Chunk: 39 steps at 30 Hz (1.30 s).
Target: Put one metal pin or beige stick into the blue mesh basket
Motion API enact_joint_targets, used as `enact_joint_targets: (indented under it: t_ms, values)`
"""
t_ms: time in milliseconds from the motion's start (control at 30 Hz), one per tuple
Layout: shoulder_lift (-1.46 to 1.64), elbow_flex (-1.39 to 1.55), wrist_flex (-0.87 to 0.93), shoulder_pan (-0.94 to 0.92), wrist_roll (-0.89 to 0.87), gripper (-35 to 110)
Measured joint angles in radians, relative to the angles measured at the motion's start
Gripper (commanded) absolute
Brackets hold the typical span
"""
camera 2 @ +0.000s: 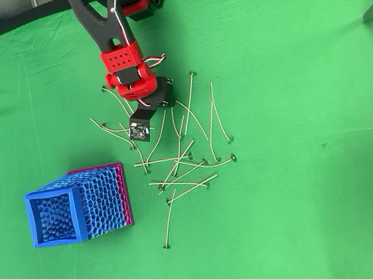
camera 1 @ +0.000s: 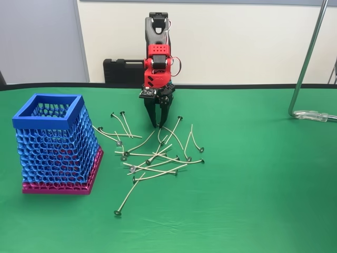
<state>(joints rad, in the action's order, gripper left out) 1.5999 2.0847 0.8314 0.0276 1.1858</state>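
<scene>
The blue mesh basket (camera 1: pixel 45 124) with its pink base stands upright at the left of the green table; from above its rim (camera 2: pixel 52 193) lies at the lower left. Several beige sticks (camera 1: pixel 152 158) with metal discs lie crossed in a loose pile (camera 2: pixel 183 167) right of the basket. My gripper (camera 1: pixel 158 125) points straight down at the pile's far edge, tips on the cloth and slightly parted at the upper end of one beige stick (camera 1: pixel 159 135). In the overhead view the red wrist (camera 2: pixel 127 68) hides the fingers, and that stick (camera 2: pixel 174 124) runs out from under it.
A black case (camera 1: pixel 124 70) sits behind the arm against the wall. A metal stand (camera 1: pixel 305 68) rises at the right, its foot (camera 1: pixel 316 115) on the cloth. Open green cloth lies in front of and to the right of the pile.
</scene>
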Motion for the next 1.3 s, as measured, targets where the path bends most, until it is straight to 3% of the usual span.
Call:
enact_joint_targets:
  t_ms: [1300]
  values:
    - [0.025, -0.005, 0.052, 0.011, -0.055, 13]
